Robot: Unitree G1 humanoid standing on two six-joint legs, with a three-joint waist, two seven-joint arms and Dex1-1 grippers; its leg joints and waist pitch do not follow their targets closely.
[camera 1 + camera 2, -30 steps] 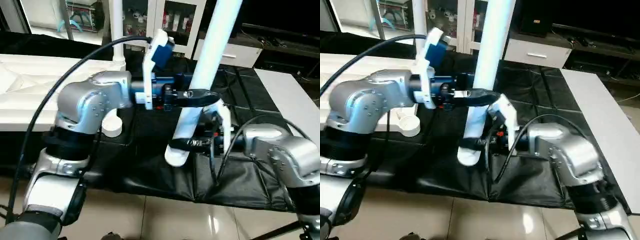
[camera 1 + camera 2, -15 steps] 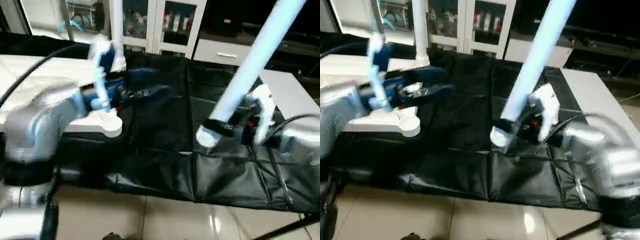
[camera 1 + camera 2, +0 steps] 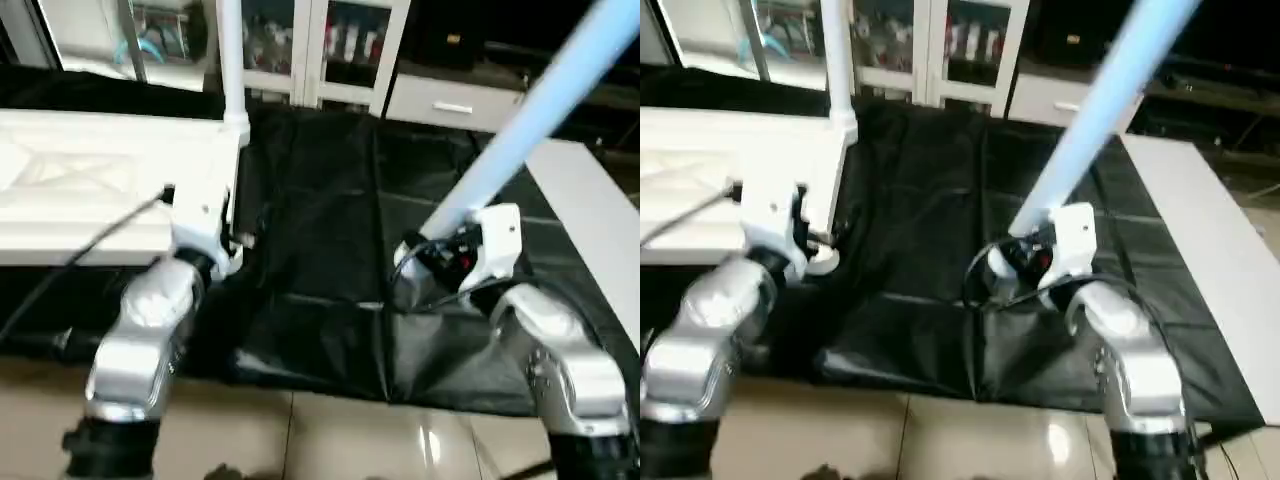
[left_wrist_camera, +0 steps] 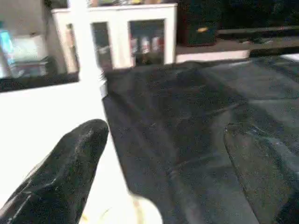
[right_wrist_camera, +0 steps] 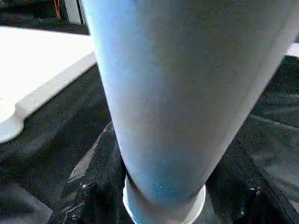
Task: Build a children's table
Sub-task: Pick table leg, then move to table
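- Currently the loose leg (image 3: pixel 540 110) is clamped by its thick lower end in the right gripper (image 5: pixel 161 186), over the black cloth (image 3: pixel 320 200) on the right side of the work area; its long axis slants up and away to the far right.
- In the right wrist view the black fingers (image 5: pixel 88 191) sit on either side of the tube just above its threaded collar, so the grasp is near the end that has to go into a socket.
- The tabletop (image 3: pixel 90 190) lies underside up on the left, with one leg already standing (image 3: pixel 231 60) at its far right corner.
- Its near right corner socket (image 3: pixel 823 262) is the likely target (a judgement): it lies to the left of the held leg's lower end, across a strip of bare cloth, and the left arm is much the nearer to it.
- The left gripper (image 4: pixel 140 186) is spread wide and holds nothing, one finger (image 4: pixel 65 172) over the tabletop's right edge beside that corner.
- Open cloth between the two arms gives room to swing the leg left; the standing leg at the far corner is the thing to keep clear of.
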